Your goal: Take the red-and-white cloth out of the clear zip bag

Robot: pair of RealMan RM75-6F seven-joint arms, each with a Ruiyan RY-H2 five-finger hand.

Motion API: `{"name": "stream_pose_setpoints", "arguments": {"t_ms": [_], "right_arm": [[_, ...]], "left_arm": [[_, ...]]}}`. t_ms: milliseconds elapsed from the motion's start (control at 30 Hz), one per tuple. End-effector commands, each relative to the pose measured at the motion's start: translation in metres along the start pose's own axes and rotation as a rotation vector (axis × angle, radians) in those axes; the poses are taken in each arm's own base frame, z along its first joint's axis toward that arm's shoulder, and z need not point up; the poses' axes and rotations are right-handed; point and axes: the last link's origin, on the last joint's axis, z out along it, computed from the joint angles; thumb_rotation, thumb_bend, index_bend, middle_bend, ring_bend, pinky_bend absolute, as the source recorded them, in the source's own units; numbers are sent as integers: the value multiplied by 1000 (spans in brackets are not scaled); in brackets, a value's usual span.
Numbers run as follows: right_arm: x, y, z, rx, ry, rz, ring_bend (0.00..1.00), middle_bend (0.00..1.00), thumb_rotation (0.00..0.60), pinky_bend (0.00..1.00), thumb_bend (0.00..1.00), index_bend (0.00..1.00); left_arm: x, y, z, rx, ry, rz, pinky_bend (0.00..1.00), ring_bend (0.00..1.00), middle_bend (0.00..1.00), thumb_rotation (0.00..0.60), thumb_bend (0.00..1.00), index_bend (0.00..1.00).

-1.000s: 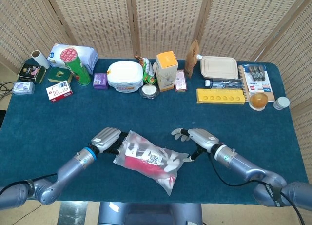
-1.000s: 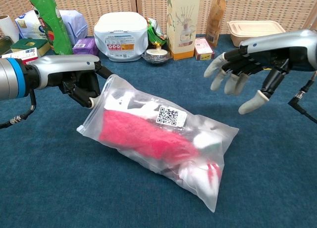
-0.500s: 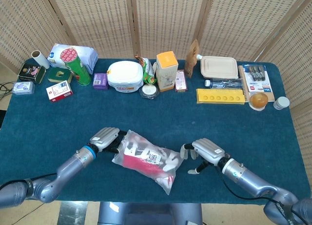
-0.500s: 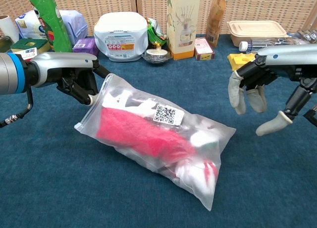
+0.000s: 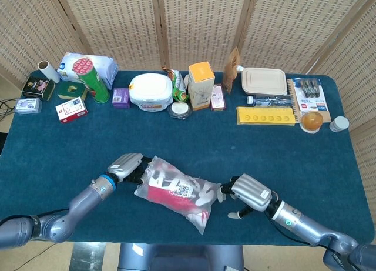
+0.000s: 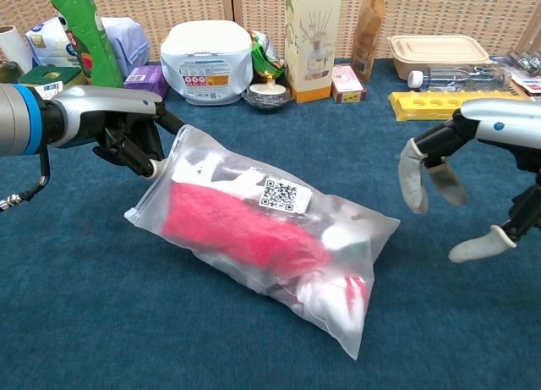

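I have the blue counter (image 5: pixel 53 159) in front of me, its far edge lined with boxes, tins and containers I don't need. Near my side lies one clear zip bag (image 6: pixel 270 238), stretched out slantwise, with the one red-and-white cloth (image 6: pixel 245 233) bunched inside it, fully enclosed as far as I can see.

My left hand (image 6: pixel 135 140) pinches the bag's upper left corner, which is lifted a little off the counter. I judge that end to be the zip mouth, so I am holding it there to anchor the bag while the other hand is by the far end.

My right hand (image 6: pixel 461 174) holds nothing: its fingers (image 6: pixel 414 183) hang spread and pointing down, just beside the bag's far end without touching it. In the head view it sits close to the bag's right edge, placed to steady the bottom or come across to the mouth.

The cloth is not yet out.
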Motion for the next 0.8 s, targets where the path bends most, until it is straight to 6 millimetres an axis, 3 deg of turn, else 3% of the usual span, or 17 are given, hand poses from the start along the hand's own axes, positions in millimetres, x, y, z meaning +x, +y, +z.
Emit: {"name": "stream_pose_setpoints", "arguments": {"t_ms": [33, 433, 800], "right_arm": [[-9, -3, 0, 52, 9, -74, 673, 539, 600, 520, 164, 479], [-22, -6, 1, 182, 56, -298, 816, 648, 600, 612, 102, 399], [-44, -14, 0, 264, 61, -467, 902, 730, 600, 708, 177, 360]], "left_arm": [[1, 3, -1, 5, -6, -2, 968, 1000, 1000, 600, 537, 875], [1, 4, -2, 33, -22, -21, 968, 1000, 1000, 600, 537, 875], [0, 7, 1, 54, -42, -42, 968, 1000, 1000, 600, 537, 875]]}}
